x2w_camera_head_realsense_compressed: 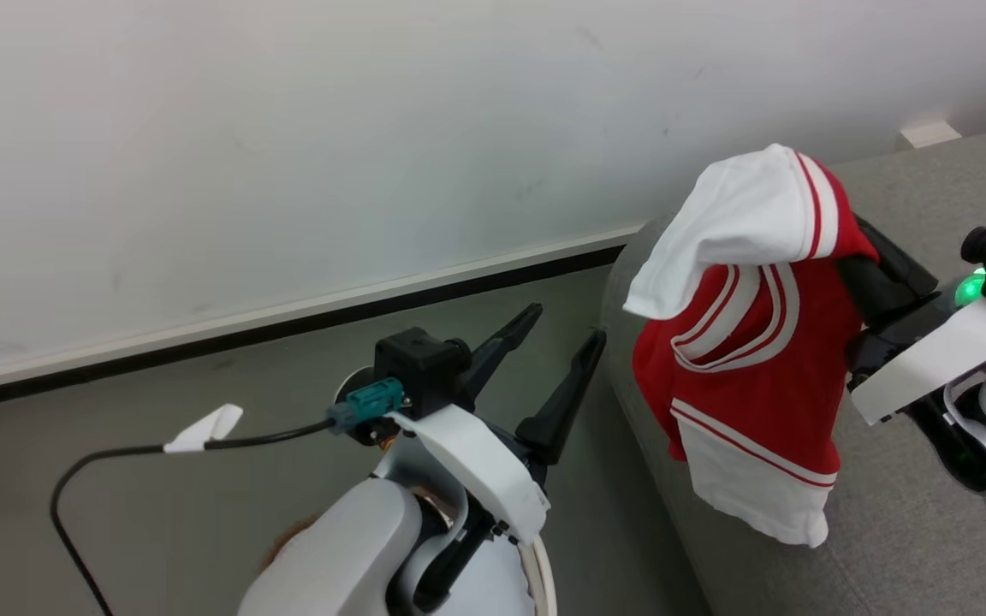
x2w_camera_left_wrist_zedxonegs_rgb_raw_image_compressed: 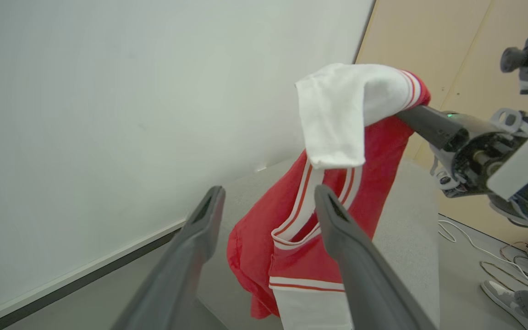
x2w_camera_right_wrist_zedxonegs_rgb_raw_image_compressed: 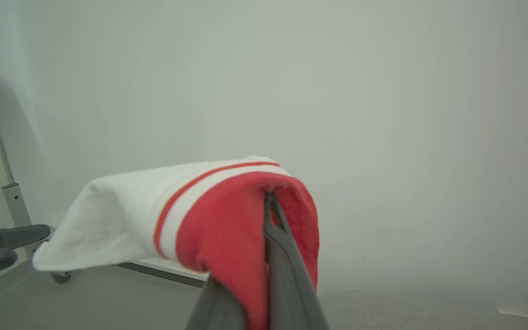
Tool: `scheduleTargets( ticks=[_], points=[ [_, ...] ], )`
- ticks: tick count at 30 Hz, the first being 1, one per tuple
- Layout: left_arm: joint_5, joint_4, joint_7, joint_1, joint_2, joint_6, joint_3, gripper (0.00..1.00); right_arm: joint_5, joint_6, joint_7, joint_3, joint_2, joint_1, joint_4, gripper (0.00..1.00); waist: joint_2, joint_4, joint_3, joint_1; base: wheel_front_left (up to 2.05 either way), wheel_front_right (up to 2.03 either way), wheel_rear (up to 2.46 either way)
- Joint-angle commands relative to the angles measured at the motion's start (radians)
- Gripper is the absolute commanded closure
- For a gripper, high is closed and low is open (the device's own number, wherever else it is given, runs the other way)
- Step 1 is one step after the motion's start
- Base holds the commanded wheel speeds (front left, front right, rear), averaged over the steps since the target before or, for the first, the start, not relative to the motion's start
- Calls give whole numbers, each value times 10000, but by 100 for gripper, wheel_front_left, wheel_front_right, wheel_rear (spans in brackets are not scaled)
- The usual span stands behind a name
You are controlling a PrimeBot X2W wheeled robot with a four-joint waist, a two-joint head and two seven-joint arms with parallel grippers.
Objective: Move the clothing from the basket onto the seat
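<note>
At the lower centre of the head view, the left claw (x2w_camera_head_realsense_compressed: 565, 325) stands spread and empty above the floor (x2w_camera_head_realsense_compressed: 202, 479), apparently in reserve. Beyond it, the right claw (x2w_camera_right_wrist_zedxonegs_rgb_raw_image_compressed: 269, 201) is clamped on a red-and-white garment (x2w_camera_head_realsense_compressed: 750, 359). The garment hangs over the grey seat's (x2w_camera_head_realsense_compressed: 904, 513) near edge, judged ready for release there.

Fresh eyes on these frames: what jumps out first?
A red-and-white shirt dangles from the shut right gripper, over the edge of the grey seat at right in the head view. The left gripper stands open and empty over the floor to its left.
</note>
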Motion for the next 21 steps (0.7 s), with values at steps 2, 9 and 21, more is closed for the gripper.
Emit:
scheduleTargets(
  ticks=[2,9,21],
  points=[
    [74,-66,24,-148,19,4,-29,0,-41,-22,30,-216,-87,89,-103,100,-1,-118,331,1,0,0,0],
    [393,-377,147,-755,138,-110,-156,0,-788,-22,45,-1443,-444,-675,-153,100,-1,5,1826,1,0,0,0],
    [1022,-607,166,-2651,624,-670,-66,0,-2569,-23,1039,-4886,-1774,-3584,1168,100,-1,746,5084,1,0,0,0]
  ],
)
